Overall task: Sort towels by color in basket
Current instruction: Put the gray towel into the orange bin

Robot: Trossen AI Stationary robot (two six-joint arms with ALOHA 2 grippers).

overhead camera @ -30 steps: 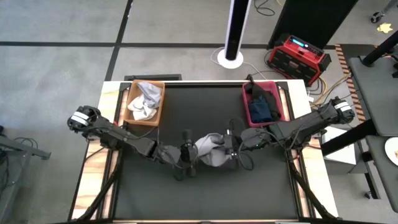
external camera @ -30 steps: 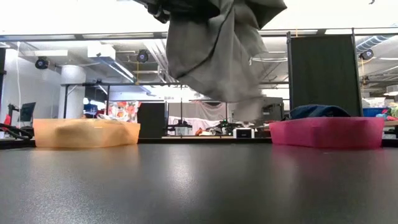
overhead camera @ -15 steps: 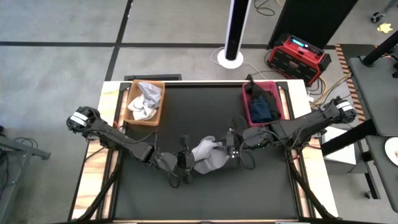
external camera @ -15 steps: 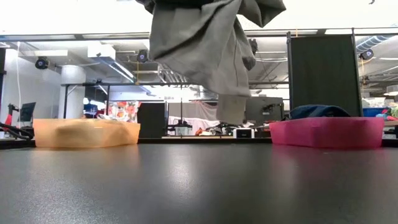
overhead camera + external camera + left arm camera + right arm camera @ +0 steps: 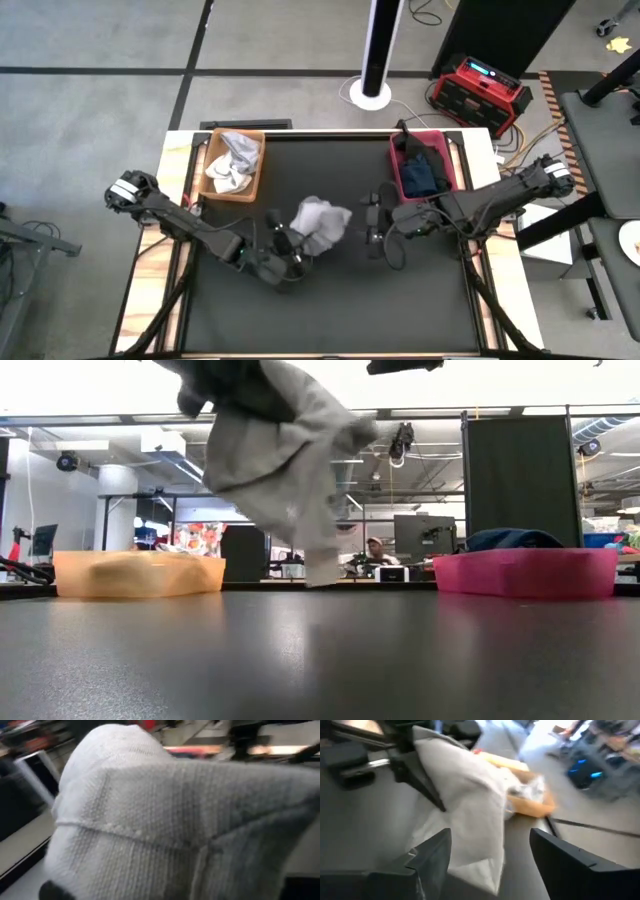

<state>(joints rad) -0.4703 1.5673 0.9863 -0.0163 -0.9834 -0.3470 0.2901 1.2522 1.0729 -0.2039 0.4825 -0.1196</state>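
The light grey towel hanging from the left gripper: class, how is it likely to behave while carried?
Probably floppy: the light grey towel droops in loose folds below the left gripper. Likely light, since one pinch holds it clear of the table. It may swing or trail, as a loose corner hangs low.

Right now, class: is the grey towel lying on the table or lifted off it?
Lifted: the grey towel hangs from the left hand, clear of the table.

In the left wrist view the light grey towel (image 5: 170, 820) fills nearly the whole picture — its edges run off the right and bottom, and it hides the left gripper's own fingers. In the low view the towel's top is cut off by the upper edge. The orange basket (image 5: 535, 802) is blurred in the right wrist view — yet whitish cloth can be seen inside.
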